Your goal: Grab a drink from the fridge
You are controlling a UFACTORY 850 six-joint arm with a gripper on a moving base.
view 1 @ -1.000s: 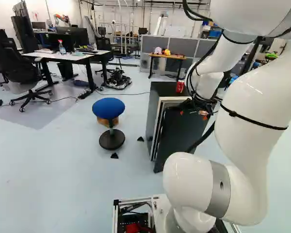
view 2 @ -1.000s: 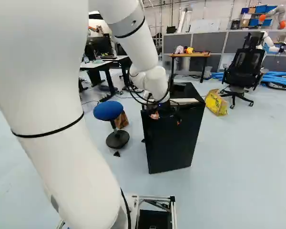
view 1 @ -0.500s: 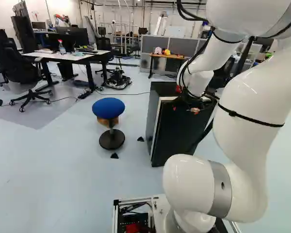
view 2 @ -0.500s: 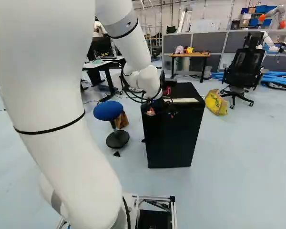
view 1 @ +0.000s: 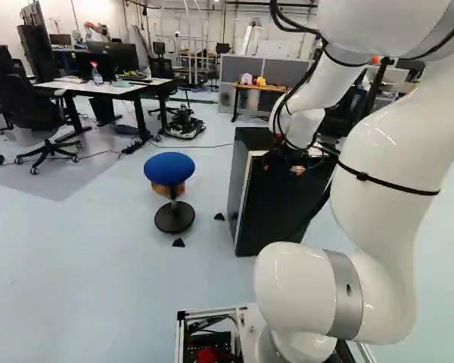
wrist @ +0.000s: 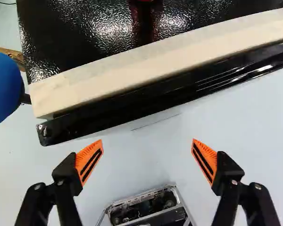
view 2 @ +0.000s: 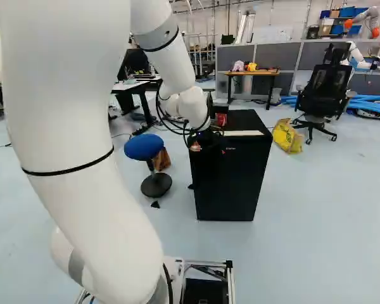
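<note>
Two orange-padded jaws stand open. Ahead of them are one black fridge [view 2: 234, 180] with one red can [view 2: 221, 119] on top, and, off to one side, one blue stool [view 2: 144, 147].

In your left base view, a blue-seated stool [view 1: 169, 168] stands left of the middle. In your right base view, a yellow bag [view 2: 287, 136] lies near a black office chair [view 2: 323, 95]; pink and yellow objects [view 2: 239, 66] sit on a wooden tabletop [view 2: 269, 73].
</note>
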